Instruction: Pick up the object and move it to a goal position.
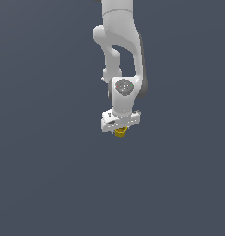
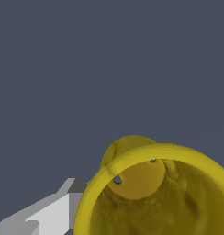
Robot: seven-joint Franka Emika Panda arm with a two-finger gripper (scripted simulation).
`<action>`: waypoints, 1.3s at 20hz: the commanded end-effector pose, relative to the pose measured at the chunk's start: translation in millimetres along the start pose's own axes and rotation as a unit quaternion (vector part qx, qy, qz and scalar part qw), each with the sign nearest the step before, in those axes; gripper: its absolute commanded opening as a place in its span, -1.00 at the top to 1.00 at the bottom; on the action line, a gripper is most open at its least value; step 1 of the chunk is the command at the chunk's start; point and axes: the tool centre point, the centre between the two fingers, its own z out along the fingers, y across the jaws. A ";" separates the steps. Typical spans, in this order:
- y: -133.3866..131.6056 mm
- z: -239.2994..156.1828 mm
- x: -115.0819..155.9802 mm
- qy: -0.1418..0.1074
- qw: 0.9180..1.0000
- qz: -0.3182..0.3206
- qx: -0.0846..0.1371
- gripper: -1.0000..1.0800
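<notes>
1. Closest to the wrist camera is the yellow cup [image 2: 178,193]. It fills a big part of that view. You can look right down inside it, past its round rim to the flat bottom.
2. Right beside the cup's rim, a white and grey finger [image 2: 49,215] of the gripper shows. It looks like it touches the cup's outside wall.
3. In the exterior view, the gripper [image 1: 121,129] hangs at the end of the white robot arm [image 1: 119,41]. The cup [image 1: 120,132] peeks out just under the gripper, tucked between its fingers.
4. The fingers look closed on the cup, one on each side. Only a little bit of yellow shows below them. I cannot see the other finger well.
5. Under and behind the cup there is only the plain dark grey background [image 1: 40,184]. The cup touches nothing but the gripper, so I think it is lifted up.
6. I see no mark for the goal spot, so I cannot tell how far there is to go.
7. The cup looks tiny and light. It seems hard, not squishy. Its round, smooth sides might slip or spin in the grip.
8. I think the best place to hold it is on the side wall, just under the wider rim. The rim may help stop it from sliding down.
</notes>
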 end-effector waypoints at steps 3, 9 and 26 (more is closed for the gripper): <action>-34.6 -8.0 -3.9 0.001 1.000 -0.001 0.000 1.00; -100.0 -22.1 -11.9 0.001 1.000 -0.001 0.000 1.00; -204.2 -44.8 -19.9 0.001 1.000 -0.001 0.000 1.00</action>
